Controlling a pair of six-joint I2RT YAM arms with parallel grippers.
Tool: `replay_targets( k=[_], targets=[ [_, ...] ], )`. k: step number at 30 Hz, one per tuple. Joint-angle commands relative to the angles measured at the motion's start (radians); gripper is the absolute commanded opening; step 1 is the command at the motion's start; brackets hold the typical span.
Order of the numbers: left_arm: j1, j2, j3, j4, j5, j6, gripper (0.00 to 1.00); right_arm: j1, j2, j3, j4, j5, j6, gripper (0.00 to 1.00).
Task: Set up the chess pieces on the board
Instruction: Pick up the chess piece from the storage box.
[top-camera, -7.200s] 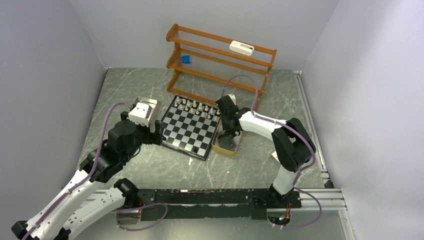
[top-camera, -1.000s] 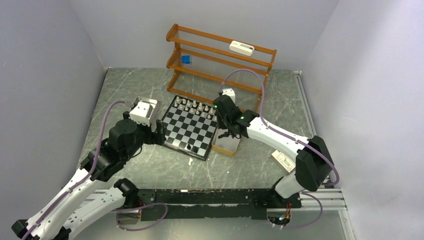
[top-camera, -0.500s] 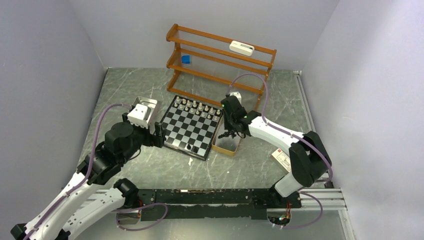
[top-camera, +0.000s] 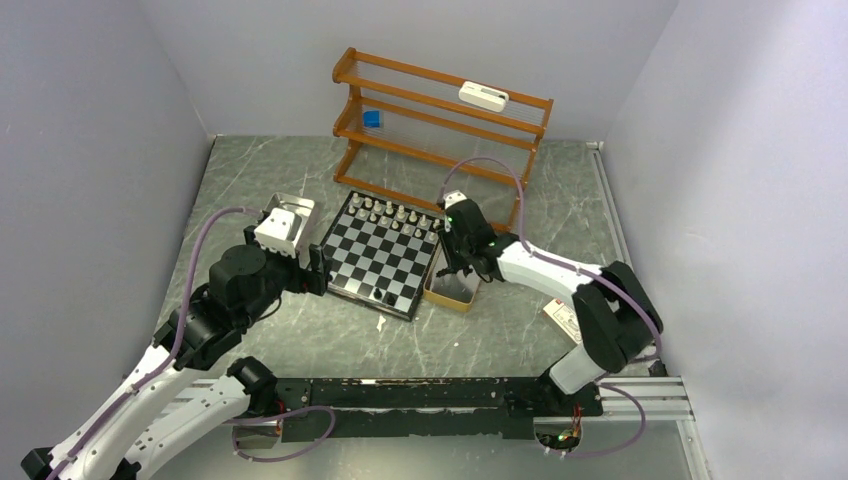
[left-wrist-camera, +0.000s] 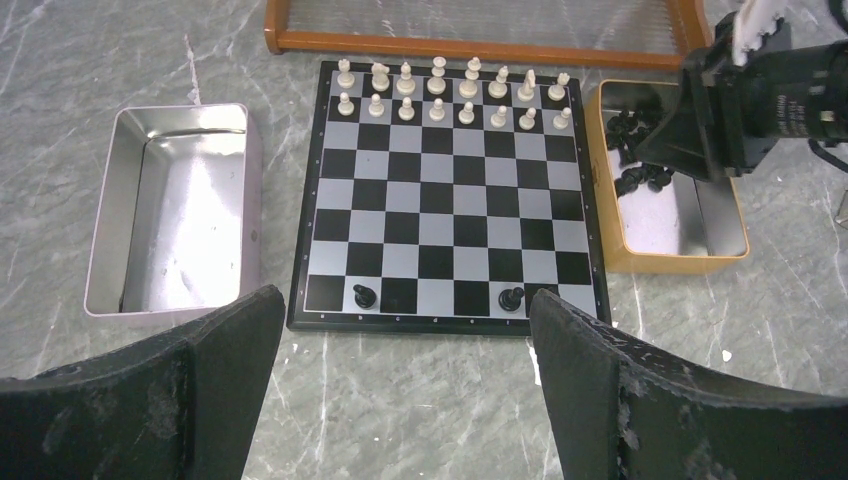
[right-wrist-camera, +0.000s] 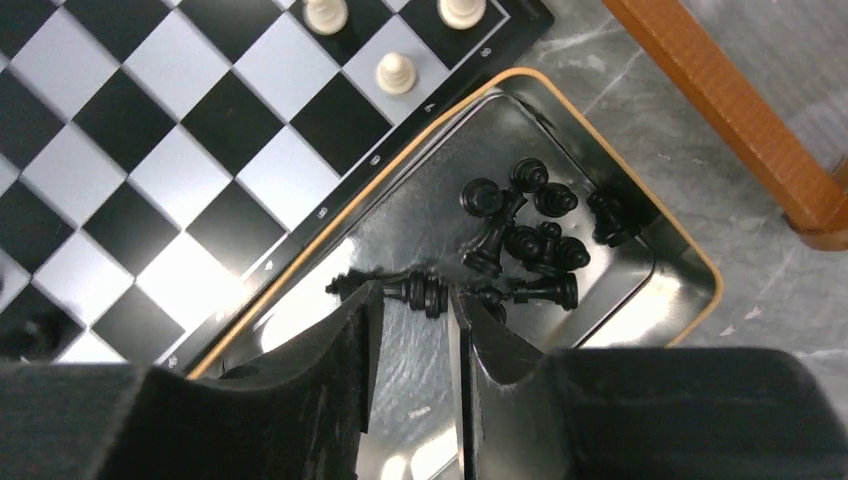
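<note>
The board (top-camera: 380, 255) lies mid-table. White chess pieces (left-wrist-camera: 450, 90) fill its two far rows. Two black pieces (left-wrist-camera: 365, 296) stand on its near row. Several more black pieces (right-wrist-camera: 530, 235) lie heaped in the tan box (top-camera: 440, 297) at the board's right edge. My right gripper (right-wrist-camera: 415, 300) is low inside that box (right-wrist-camera: 700, 290), its jaws a little apart. One black piece (right-wrist-camera: 425, 292) lies sideways across its tips. It also shows in the top view (top-camera: 455, 268). My left gripper (left-wrist-camera: 405, 298) is wide open and empty, hovering just off the board's left edge.
A shiny metal tray (left-wrist-camera: 110, 220) sits left of the board. A wooden rack (top-camera: 440, 110) stands behind it, holding a blue block (top-camera: 372, 118) and a white device (top-camera: 483, 96). A small card (top-camera: 565, 320) lies at the right.
My right gripper has stayed at the tan box and risen slightly. The left arm has shifted only slightly.
</note>
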Motion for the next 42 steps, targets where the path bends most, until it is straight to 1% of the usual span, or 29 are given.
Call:
replay_targets(
  k=[1, 4, 5, 7, 9, 12, 15, 19, 22, 25, 28, 35, 42],
  targets=[
    [-0.002, -0.011, -0.008, 0.023, 0.007, 0.012, 0.97, -0.018, -0.150, -0.083, 0.183, -0.163, -0.312, 0.35],
    [-0.001, -0.013, -0.009, 0.027, 0.011, 0.014, 0.97, -0.019, -0.217, -0.128, 0.193, -0.233, -0.486, 0.34],
    [-0.001, -0.013, -0.008, 0.027, 0.013, 0.014, 0.97, -0.023, -0.219, -0.121, 0.169, -0.270, -0.540, 0.34],
    [-0.001, -0.014, -0.008, 0.026, 0.012, 0.012, 0.97, -0.035, -0.200, -0.094, 0.103, -0.320, -0.626, 0.33],
    [-0.001, -0.016, -0.007, 0.026, 0.011, 0.010, 0.97, -0.043, -0.157, -0.060, 0.035, -0.355, -0.678, 0.34],
    [-0.001, -0.023, -0.008, 0.028, 0.009, 0.008, 0.97, -0.048, -0.124, -0.034, -0.023, -0.395, -0.766, 0.34],
    [-0.002, -0.034, -0.009, 0.025, 0.001, 0.008, 0.97, -0.054, -0.134, -0.055, -0.024, -0.483, -0.870, 0.35],
    [-0.001, -0.051, -0.010, 0.023, -0.012, 0.006, 0.97, -0.079, -0.152, -0.112, 0.042, -0.592, -0.973, 0.35],
    [-0.002, -0.065, -0.010, 0.026, -0.019, 0.007, 0.97, -0.083, -0.128, -0.112, 0.021, -0.606, -1.050, 0.34],
    [-0.001, -0.073, -0.012, 0.025, -0.026, 0.008, 0.97, -0.089, -0.105, -0.105, 0.007, -0.598, -1.107, 0.33],
    [-0.001, -0.075, -0.011, 0.022, -0.030, 0.007, 0.97, -0.109, -0.097, -0.117, 0.040, -0.613, -1.138, 0.32],
    [-0.001, -0.079, -0.010, 0.019, -0.035, 0.007, 0.97, -0.121, -0.022, -0.081, -0.011, -0.610, -1.197, 0.32],
    [-0.001, -0.085, -0.011, 0.022, -0.038, 0.008, 0.97, -0.121, 0.001, -0.091, 0.021, -0.642, -1.225, 0.35]
  ],
)
